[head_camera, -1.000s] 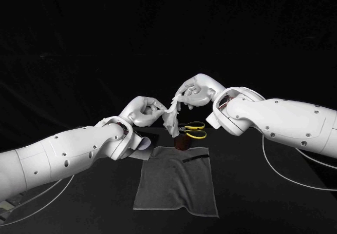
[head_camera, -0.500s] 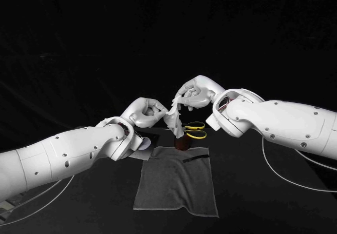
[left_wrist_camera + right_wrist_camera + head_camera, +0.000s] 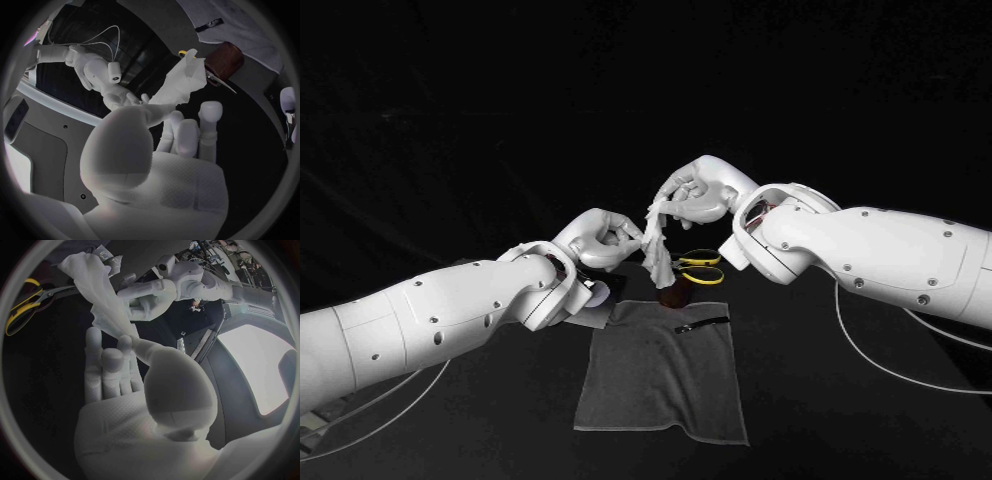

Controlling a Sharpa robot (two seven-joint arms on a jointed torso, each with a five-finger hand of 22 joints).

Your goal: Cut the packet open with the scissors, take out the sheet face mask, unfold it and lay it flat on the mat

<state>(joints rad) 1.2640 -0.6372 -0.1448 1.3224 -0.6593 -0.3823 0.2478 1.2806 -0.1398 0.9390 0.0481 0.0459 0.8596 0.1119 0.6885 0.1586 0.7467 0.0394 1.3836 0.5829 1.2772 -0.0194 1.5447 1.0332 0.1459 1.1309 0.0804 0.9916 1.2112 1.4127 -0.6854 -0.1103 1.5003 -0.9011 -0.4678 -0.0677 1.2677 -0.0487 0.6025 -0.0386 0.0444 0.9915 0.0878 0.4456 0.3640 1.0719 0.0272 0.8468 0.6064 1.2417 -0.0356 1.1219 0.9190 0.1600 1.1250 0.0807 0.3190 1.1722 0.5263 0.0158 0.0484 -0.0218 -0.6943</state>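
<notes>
Sheet face mask hung in the air between the robot's two hands, out of its packet and only partly unfolded, a crumpled white strip running down and slightly leftward above the far end of the mat. The right hand, the higher of the two, held the mask's upper end, its thumb and fingers closed on the narrow gathered part. The left hand sat lower and just beside it, with its fingers curled in against the mask's side edge – it appeared to pinch that edge, though the exact contact was hard to make out.

Below, the mask's loose lower tip dangled free, touching nothing, and in the head view it overlapped the yellow-handled scissors lying on the black table. A brown cup stood just in front of the scissors, right at the mat's far edge. A small dark strip lay across the mat near its far right corner, one end reaching the right edge.

The grey mat lay flat and lengthwise toward the robot, with its near edge slightly skewed and its long sides well apart from both forearms. Black table stretched out on either side of it – the left arm crossed above the table beside the mat's far left corner, while the right arm hung well above and to the right of the scissors.
</notes>
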